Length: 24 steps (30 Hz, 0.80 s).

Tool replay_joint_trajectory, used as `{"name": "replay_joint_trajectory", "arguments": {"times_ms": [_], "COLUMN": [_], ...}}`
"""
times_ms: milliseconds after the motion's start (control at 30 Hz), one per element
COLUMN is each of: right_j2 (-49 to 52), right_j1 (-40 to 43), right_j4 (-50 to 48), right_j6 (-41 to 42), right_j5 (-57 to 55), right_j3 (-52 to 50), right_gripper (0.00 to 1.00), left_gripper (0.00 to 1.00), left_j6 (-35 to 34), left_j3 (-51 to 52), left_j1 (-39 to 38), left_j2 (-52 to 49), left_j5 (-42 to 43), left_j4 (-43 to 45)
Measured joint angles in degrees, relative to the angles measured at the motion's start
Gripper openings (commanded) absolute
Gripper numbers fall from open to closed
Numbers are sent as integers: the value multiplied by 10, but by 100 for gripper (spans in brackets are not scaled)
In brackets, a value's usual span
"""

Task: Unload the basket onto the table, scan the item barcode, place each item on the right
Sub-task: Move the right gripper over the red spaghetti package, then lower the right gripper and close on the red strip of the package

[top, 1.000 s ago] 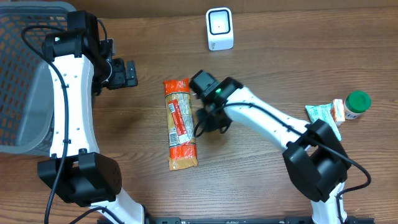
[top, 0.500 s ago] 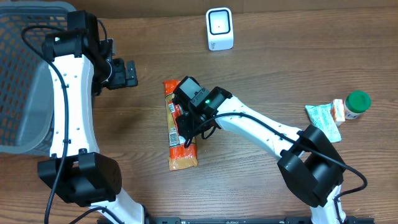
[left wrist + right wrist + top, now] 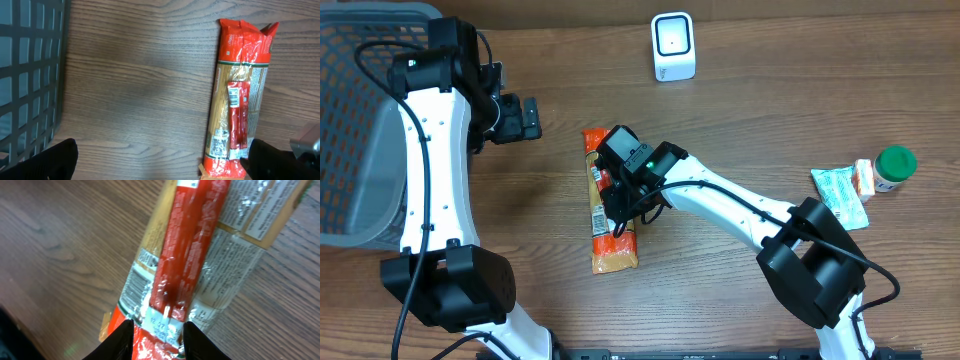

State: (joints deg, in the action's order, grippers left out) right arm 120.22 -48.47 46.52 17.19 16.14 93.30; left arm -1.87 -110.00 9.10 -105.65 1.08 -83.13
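The table (image 3: 770,110) under me is brown wood grain, smooth, with a soft, mostly matt sheen. The pasta packet (image 3: 615,245) is clear plastic film, glossy and crinkled, with white glints; its red ends and middle strip are printed film with the same shine. The fingers (image 3: 120,342) of my right claw (image 3: 159,340) are black, smooth plastic; my left claw (image 3: 165,160) shows matt black tips. My left arm (image 3: 435,150) and right arm (image 3: 740,200) wear smooth white plastic shells with black joints. At the table's left edge the basket (image 3: 360,120) is a dark grey, matt plastic lattice. The scanner (image 3: 673,47) by the far edge is smooth white plastic with a dark shiny face. Near the right edge the bottle (image 3: 893,165) has a green plastic cap, and the pouch (image 3: 838,190) is crinkled film.
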Motion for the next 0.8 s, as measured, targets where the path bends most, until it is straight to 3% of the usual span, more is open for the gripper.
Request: {"name": "replay_joint_trajectory", "arguments": {"times_ms": [800], "right_j2": [3], "right_j1": [-2], "right_j4": [-89], "right_j6": [38], "right_j5": [-8], "right_j3": [-68], "right_gripper": [35], "left_gripper": [100], "left_j6": [0], "left_j3": [0], "left_j1": [0], "left_j2": [0], "left_j5": [0], "left_j4": [0]}}
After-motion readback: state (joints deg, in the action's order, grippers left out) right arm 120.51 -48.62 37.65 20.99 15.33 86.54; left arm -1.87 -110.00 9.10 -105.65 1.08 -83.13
